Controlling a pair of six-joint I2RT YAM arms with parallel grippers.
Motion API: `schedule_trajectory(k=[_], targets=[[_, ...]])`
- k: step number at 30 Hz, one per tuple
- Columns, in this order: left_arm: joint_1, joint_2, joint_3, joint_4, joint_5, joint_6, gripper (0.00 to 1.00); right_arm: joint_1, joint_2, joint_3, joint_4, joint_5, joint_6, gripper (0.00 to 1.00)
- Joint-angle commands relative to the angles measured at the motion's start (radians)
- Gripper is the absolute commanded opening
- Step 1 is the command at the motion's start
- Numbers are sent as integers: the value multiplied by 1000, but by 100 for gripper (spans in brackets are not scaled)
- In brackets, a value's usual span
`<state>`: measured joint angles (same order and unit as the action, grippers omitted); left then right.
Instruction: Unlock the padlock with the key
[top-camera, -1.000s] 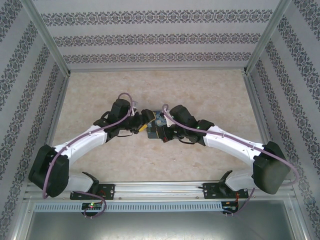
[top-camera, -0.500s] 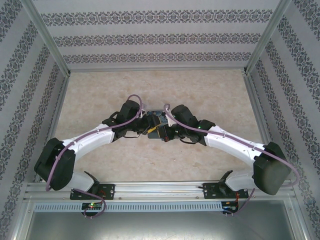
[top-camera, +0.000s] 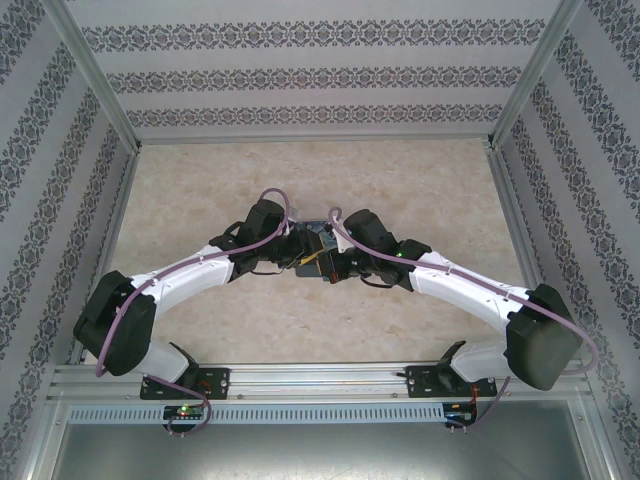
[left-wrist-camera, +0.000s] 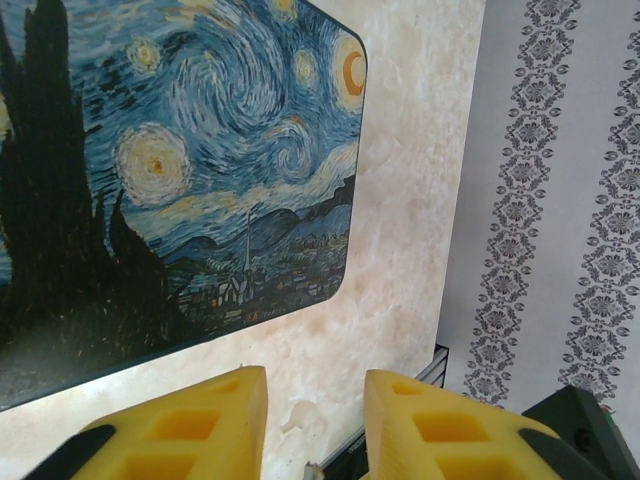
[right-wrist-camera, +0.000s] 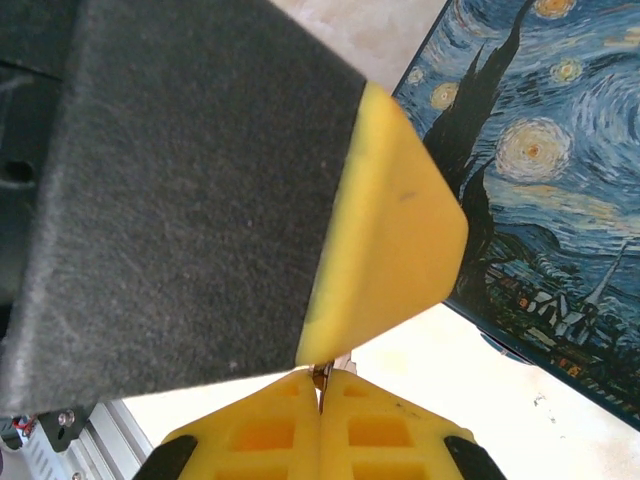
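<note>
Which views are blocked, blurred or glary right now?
Right wrist view: a black-and-yellow jaw near the lens blocks the upper left; the starry-night printed mat is sharp. Left wrist view: crisp, no glare. Top external view: even light, no glare on the beige marbled tabletop.

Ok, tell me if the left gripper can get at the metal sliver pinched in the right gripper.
Probably yes. The left gripper is partly open and closing, and in the right wrist view one of its fingers hangs close by the metal sliver in the shut right gripper, nothing between. Little of the sliver sticks out.
</note>
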<state>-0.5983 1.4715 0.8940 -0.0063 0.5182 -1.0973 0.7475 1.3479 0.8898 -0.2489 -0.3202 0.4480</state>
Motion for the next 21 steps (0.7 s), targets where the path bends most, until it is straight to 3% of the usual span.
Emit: schedule_trajectory(k=[1, 12, 18, 19, 21], targets=[[-14, 14, 29, 8, -11, 30, 26, -13, -24, -14, 17, -17, 10, 0], [-15, 23, 28, 14, -14, 37, 1, -22, -26, -19, 19, -17, 9, 0], [-15, 20, 26, 23, -19, 52, 0, -33, -31, -14, 22, -8, 14, 0], [-14, 16, 26, 20, -29, 62, 0, -38, -38, -12, 17, -5, 16, 11], [-8, 2, 31, 22, -44, 93, 0, -66, -75, -27, 17, -11, 27, 44]])
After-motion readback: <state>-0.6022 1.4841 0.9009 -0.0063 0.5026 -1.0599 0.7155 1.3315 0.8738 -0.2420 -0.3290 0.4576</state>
